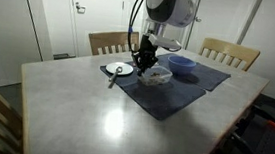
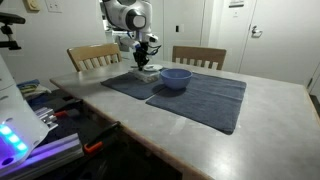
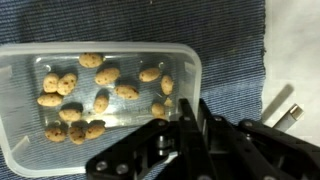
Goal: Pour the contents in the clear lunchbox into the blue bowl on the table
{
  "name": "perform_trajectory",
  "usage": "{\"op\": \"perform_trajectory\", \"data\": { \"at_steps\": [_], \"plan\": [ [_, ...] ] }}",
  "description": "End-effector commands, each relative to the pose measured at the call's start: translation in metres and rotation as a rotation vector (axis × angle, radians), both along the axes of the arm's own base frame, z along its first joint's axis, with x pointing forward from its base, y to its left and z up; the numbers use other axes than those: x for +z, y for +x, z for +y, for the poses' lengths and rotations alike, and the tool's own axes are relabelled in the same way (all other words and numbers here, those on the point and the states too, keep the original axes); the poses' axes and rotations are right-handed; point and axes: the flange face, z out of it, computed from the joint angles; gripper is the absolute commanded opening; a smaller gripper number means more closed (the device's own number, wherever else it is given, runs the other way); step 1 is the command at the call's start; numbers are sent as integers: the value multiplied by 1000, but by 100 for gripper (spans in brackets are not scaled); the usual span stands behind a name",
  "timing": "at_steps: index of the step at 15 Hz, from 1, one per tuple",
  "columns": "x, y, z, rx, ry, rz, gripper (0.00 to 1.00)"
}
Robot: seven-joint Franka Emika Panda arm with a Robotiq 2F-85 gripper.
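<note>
The clear lunchbox (image 3: pixel 130 60) fills the left of the wrist view, lying on a dark blue cloth mat (image 3: pixel 230 50), with several small tan food pieces inside. My gripper (image 3: pixel 193 108) is shut on the lunchbox's right rim. In both exterior views the gripper (image 1: pixel 146 60) (image 2: pixel 146 62) hangs straight down over the lunchbox (image 1: pixel 158 77) (image 2: pixel 148 72). The lunchbox is level and low at the mat; I cannot tell whether it touches it. The blue bowl (image 1: pixel 182 64) (image 2: pixel 176 78) stands on the mat right beside it. Everything sits on the pale grey table (image 1: pixel 94 113) (image 2: pixel 260 130).
A white round plate (image 1: pixel 119 69) with a silver utensil (image 1: pixel 112 78) lies next to the lunchbox, on the side away from the bowl. Two wooden chairs (image 1: pixel 109 40) (image 1: pixel 230 53) stand at the far table edge. A utensil handle (image 3: pixel 283 108) shows beyond the mat.
</note>
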Motion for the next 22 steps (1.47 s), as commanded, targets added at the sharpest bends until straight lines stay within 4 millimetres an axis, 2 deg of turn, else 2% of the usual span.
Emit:
{"op": "perform_trajectory", "data": {
  "at_steps": [1,6,14,22],
  "plan": [
    [5,-7,0,15,5,55,2],
    [26,-21,3,11,-22,125,2],
    [73,-37,-1,12,-92,203,2],
    [119,-38,-25,23,-124,169,2]
  ]
}}
